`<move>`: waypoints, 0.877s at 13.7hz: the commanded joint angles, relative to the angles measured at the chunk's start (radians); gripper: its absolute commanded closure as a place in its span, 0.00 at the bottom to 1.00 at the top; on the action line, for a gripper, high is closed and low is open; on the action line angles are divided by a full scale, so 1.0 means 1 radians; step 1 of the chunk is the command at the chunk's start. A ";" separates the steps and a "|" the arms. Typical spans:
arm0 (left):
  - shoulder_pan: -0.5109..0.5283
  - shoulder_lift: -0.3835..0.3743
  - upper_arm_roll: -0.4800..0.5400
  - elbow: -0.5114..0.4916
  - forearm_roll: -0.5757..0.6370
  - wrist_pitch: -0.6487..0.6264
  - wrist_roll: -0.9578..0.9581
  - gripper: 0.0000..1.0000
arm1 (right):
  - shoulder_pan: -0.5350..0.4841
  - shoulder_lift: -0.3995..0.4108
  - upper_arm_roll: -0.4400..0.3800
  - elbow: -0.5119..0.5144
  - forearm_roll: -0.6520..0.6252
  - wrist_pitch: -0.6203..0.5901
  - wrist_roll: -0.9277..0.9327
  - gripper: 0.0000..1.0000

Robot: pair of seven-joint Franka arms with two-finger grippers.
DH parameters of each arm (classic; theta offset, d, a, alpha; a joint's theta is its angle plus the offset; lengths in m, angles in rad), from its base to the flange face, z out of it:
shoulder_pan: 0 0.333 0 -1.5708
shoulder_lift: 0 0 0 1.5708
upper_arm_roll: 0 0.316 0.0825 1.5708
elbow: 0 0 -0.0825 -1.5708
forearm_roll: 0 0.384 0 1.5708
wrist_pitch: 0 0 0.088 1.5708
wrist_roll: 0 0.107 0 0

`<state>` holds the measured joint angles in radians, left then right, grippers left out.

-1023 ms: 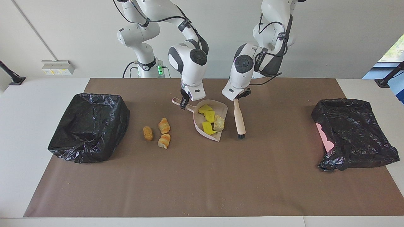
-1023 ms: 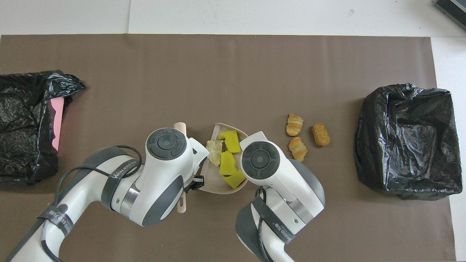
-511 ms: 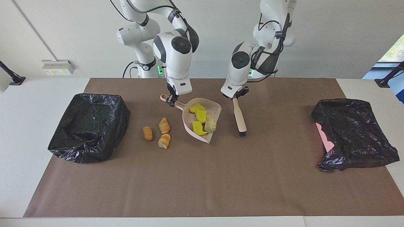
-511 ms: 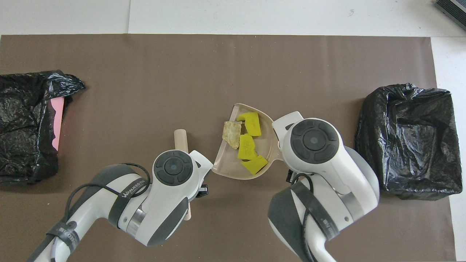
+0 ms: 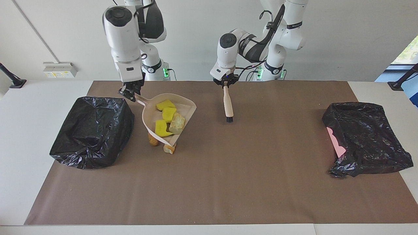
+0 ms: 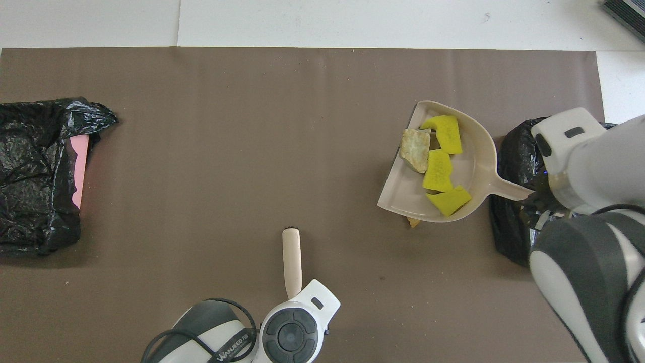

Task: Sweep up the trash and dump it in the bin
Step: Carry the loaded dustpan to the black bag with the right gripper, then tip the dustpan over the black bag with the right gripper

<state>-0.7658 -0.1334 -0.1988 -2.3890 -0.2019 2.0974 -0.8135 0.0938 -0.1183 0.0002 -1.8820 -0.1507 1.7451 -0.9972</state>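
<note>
My right gripper (image 5: 130, 92) is shut on the handle of the beige dustpan (image 5: 148, 112), which hangs tilted in the air beside the black bin (image 5: 91, 130). In the pan lie three yellow chunks (image 5: 166, 105) and a pale beige lump (image 5: 177, 123) of trash. Under the pan's lip, a brown nugget (image 5: 152, 140) and a bread-like piece (image 5: 169, 149) peek out on the mat. Overhead, the dustpan (image 6: 403, 194) stands next to the bin (image 6: 511, 151), half covered by my right arm. My left gripper (image 5: 225, 85) is shut on the wooden brush (image 5: 228, 104), held bristles down over the mat.
A second black bag (image 5: 365, 137) with a pink edge (image 5: 336, 143) sits at the left arm's end of the table. The brown mat (image 5: 228, 182) covers most of the table, with white tabletop at both ends. The overhead view shows the brush (image 6: 292, 259) pointing away from the robots.
The right arm lifted the loaded dustpan and carried it toward the bin at its end, over the loose scraps. The left arm drew the brush back toward the robots.
</note>
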 commanded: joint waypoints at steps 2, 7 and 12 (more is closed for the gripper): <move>-0.089 -0.060 0.016 -0.093 -0.068 0.038 -0.038 1.00 | -0.185 0.003 -0.025 0.043 0.058 -0.016 -0.185 1.00; -0.167 -0.064 0.016 -0.104 -0.093 0.070 -0.139 1.00 | -0.325 0.003 -0.126 0.049 0.030 0.008 -0.404 1.00; -0.248 -0.014 0.016 -0.122 -0.136 0.162 -0.193 1.00 | -0.428 0.055 -0.149 0.038 -0.110 0.202 -0.702 1.00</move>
<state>-0.9754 -0.1541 -0.1980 -2.4778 -0.3170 2.1963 -0.9806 -0.3164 -0.0907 -0.1619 -1.8511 -0.2043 1.8808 -1.6192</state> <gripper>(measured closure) 0.740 0.687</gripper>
